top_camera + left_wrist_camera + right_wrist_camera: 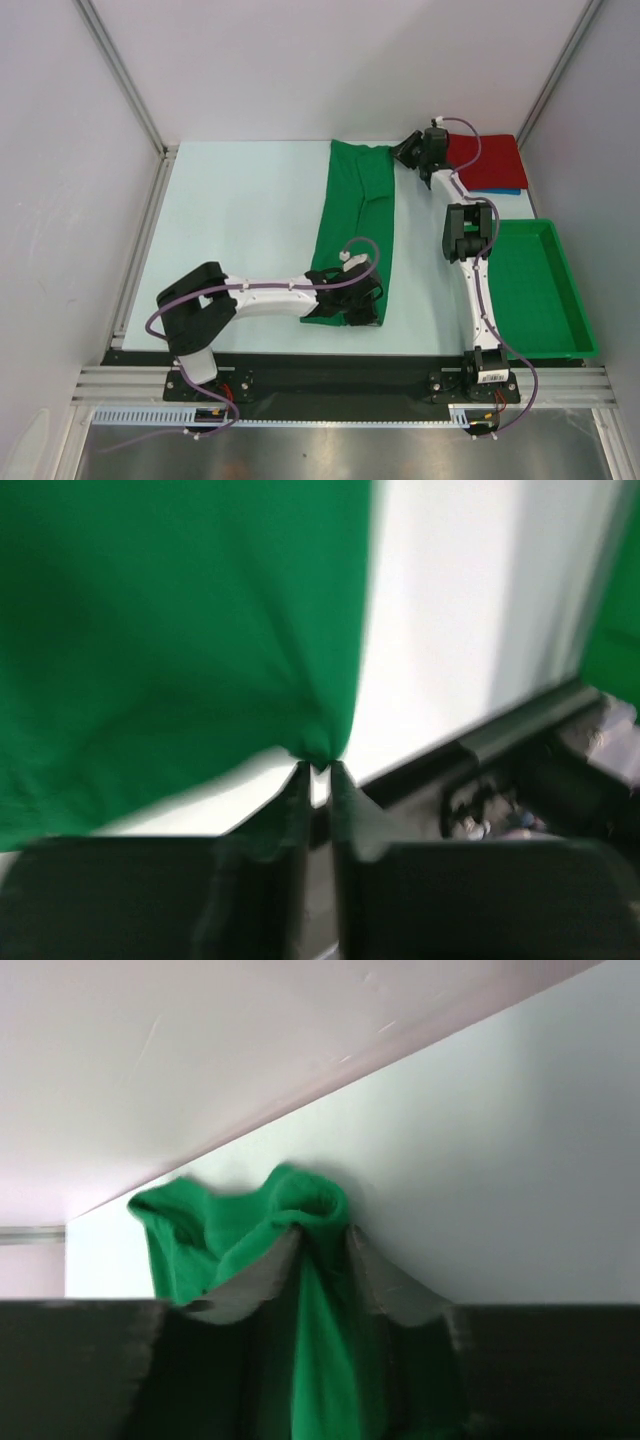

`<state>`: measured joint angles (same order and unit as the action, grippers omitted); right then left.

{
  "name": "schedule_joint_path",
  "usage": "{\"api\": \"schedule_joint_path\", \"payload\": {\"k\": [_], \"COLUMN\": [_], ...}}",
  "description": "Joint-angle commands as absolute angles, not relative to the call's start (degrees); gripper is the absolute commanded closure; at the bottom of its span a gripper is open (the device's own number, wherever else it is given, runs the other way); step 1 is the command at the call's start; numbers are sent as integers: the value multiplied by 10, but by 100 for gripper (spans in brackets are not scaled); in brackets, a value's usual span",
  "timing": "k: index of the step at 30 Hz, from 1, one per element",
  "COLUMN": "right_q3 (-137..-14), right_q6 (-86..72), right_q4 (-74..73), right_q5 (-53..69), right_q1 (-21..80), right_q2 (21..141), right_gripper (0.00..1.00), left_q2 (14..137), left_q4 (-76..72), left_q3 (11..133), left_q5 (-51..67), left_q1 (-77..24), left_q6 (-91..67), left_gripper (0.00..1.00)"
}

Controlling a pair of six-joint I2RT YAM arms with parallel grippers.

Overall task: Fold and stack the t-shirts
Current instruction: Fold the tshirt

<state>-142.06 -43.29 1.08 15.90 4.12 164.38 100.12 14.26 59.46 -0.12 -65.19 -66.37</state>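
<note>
A bright green t-shirt (355, 215) lies as a long narrow strip down the middle of the table. My left gripper (372, 297) is shut on its near right corner; the left wrist view shows the cloth (180, 620) pinched at the fingertips (296, 780). My right gripper (405, 152) is opening at the shirt's far right corner, with green fabric (300, 1210) bunched between its fingers (262, 1270). A folded red t-shirt (487, 157) lies at the far right on top of a blue one (497, 190), of which only an edge shows.
A rigid green plastic bin (540, 290) stands at the right beside the right arm. White walls with metal rails enclose the table on three sides. The black mounting rail (340, 372) runs along the near edge.
</note>
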Motion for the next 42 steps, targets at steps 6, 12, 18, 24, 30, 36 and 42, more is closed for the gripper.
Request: {"api": "schedule_joint_path", "payload": {"k": [6, 12, 18, 24, 30, 36, 42], "right_q3": [-1441, -1385, -1090, -755, -467, -265, -162], "right_q6": [-331, -282, -241, -254, -287, -380, -455], "right_q4": [-87, -209, -207, -171, -149, -128, -119], "right_q5": [127, 117, 84, 114, 208, 301, 318], "right_q1": [12, 11, 41, 72, 127, 155, 165], "right_q2": [1579, 1480, 1223, 970, 791, 615, 498], "right_gripper": [45, 44, 31, 29, 26, 27, 32], "left_q2": [936, 847, 779, 684, 671, 709, 759], "left_q4": [114, 129, 272, 287, 231, 139, 110], "left_q3": [593, 581, 610, 515, 399, 342, 331], "left_q5": [134, 102, 25, 1, 52, 81, 120], "left_q1": [-685, -693, -618, -463, -366, -358, -357], "left_q6": [-555, -521, -355, -294, -318, -363, -366], "left_gripper": [59, 55, 50, 48, 42, 43, 49]}}
